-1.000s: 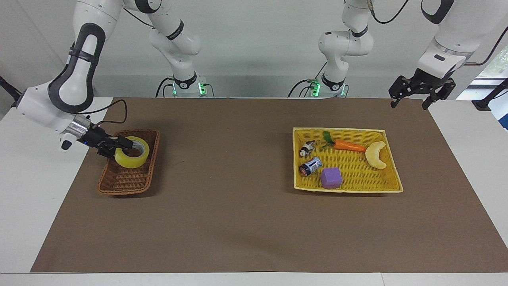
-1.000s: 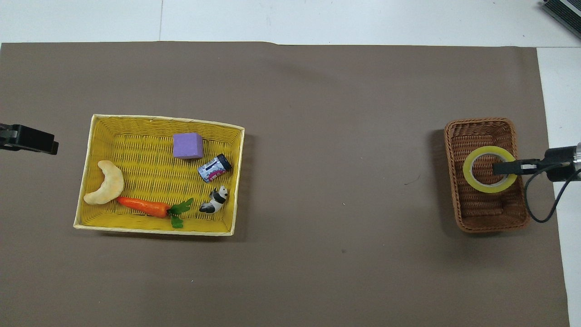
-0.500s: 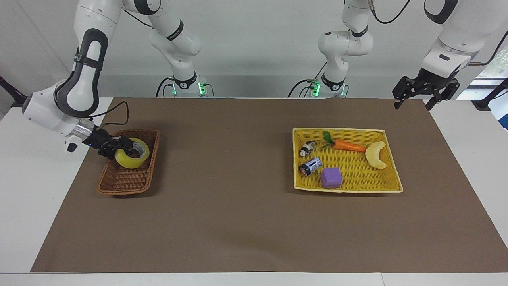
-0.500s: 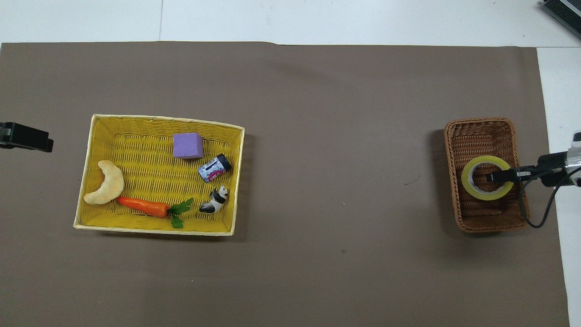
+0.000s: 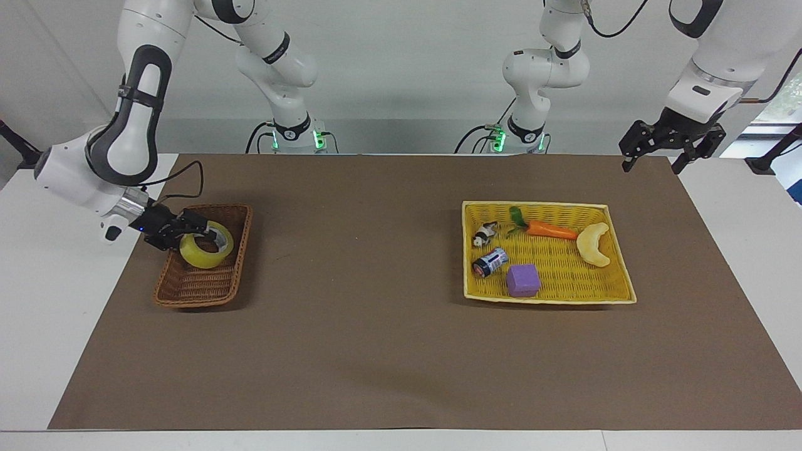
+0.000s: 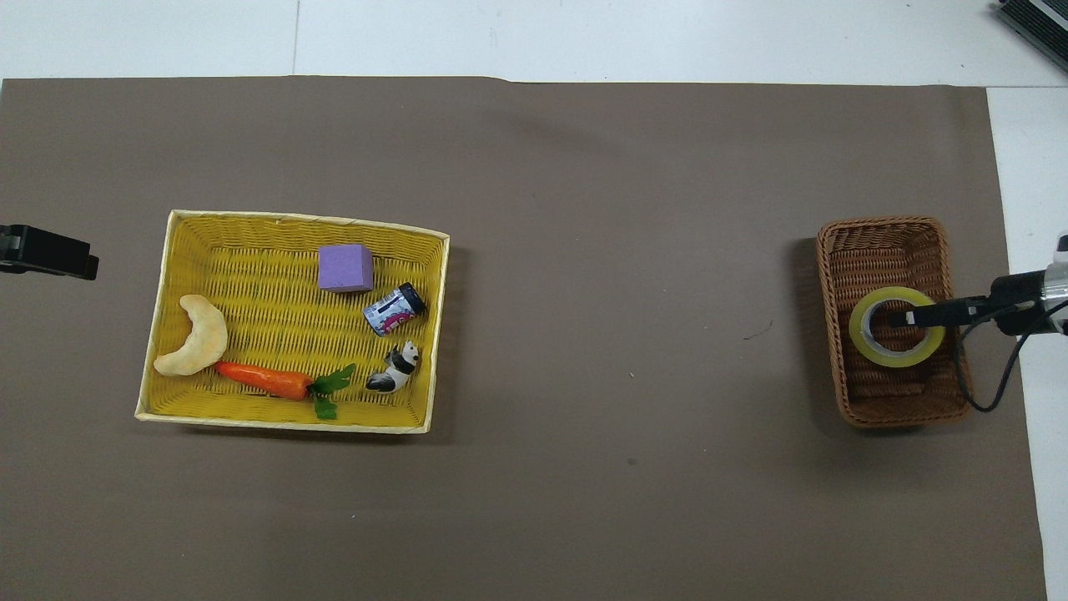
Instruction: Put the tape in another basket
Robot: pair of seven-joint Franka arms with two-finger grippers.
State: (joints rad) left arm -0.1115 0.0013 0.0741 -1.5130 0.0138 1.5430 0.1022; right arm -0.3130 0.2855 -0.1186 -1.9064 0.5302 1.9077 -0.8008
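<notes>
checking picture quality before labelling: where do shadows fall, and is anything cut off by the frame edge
Facing view: soft, even light; the brown basket and yellow tray cast faint shadows toward the camera. Overhead view: the same soft shadows edge both; the left gripper and right gripper, over the tape, are each partly cut off by a side edge.

A robotics lab: two white robot arms (image 5: 125, 125) stand mounted at a white bench (image 5: 62, 300) covered with a brown mat (image 5: 388, 338), against bare pale walls (image 5: 407, 75), with cables (image 5: 188, 172) trailing and green status lights (image 5: 319, 139) at their bases.
</notes>
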